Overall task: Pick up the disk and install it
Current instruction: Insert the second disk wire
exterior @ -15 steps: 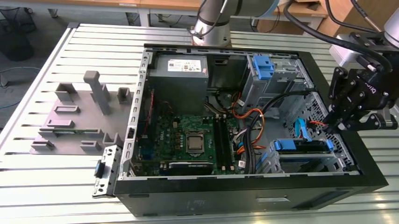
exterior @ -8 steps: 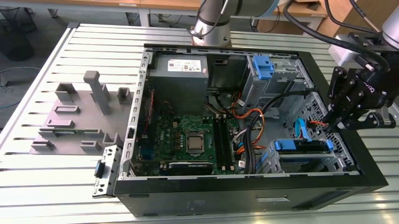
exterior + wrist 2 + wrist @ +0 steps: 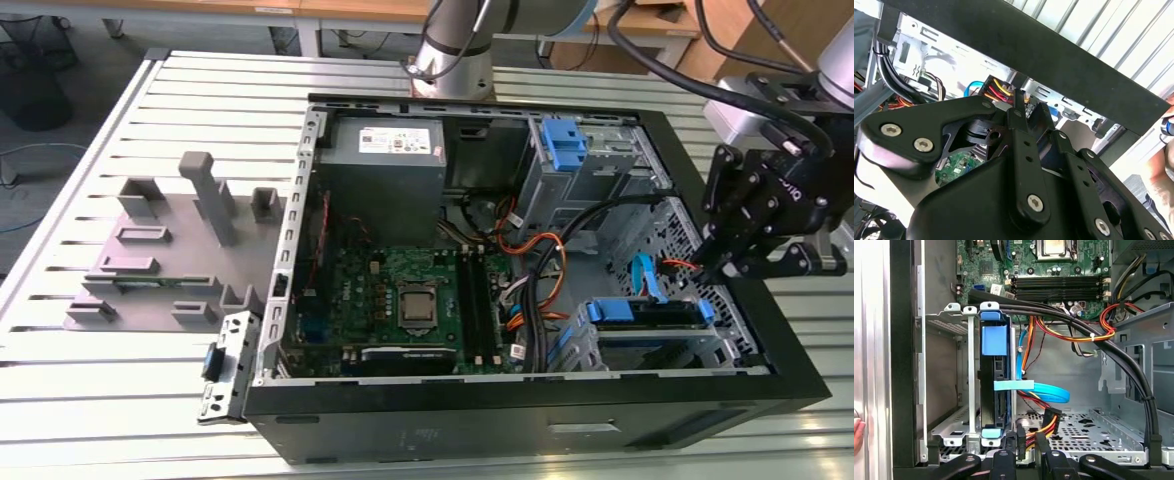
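In the exterior view, an open computer case [image 3: 534, 400] lies on the slatted table [image 3: 120, 400]. The end effector [image 3: 750, 262] hangs above the case's side wall at the exterior view's right. The disk [image 3: 647, 311], in its blue carrier, sits in the drive cage [image 3: 641, 345] near the case's front corner, beside the motherboard [image 3: 407, 300].

In the second wrist view, the fingers [image 3: 1019, 120] stand close together with nothing between them (the black case rim [image 3: 1054, 55] crosses behind).

In the first wrist view, the disk [image 3: 994, 385] stands upright in the cage [image 3: 951, 320], apart from the fingertips [image 3: 1021, 435]. A light blue cable [image 3: 1046, 390] runs just beside it.
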